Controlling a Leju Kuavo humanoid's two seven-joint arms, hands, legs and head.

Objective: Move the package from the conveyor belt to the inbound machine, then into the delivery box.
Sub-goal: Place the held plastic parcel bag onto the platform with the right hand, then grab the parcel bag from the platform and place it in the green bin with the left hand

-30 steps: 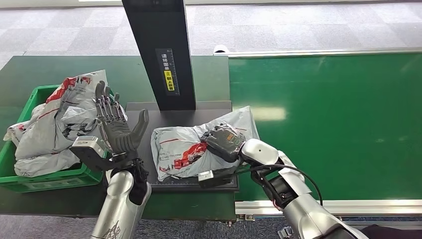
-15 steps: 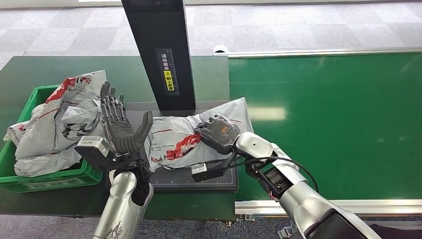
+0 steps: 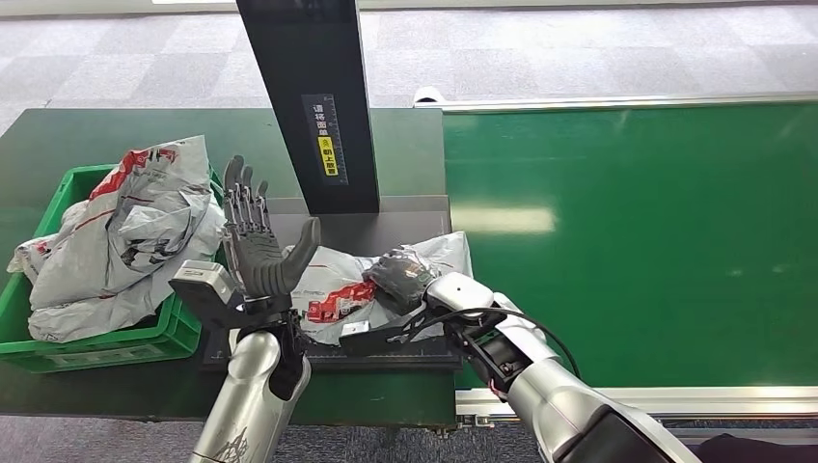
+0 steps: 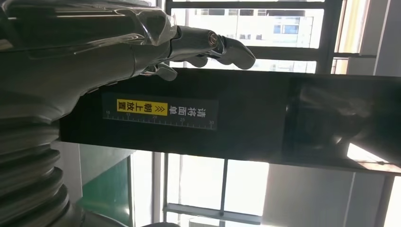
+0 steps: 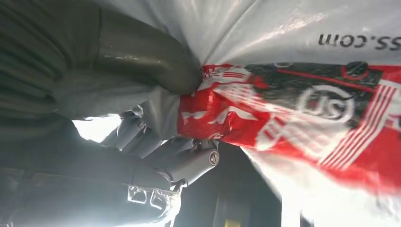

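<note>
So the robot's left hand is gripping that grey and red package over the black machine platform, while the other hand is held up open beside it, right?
Not quite: the right hand grips the grey and red package, as the head view and right wrist view show. The left hand is the open one, raised beside it. The package is indeed over the black machine platform.

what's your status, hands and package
Right hand grips grey-and-red package on the inbound machine's black platform. Left hand open, raised beside it. Green delivery box already heaped with packages; machine's black column stands behind.
</note>
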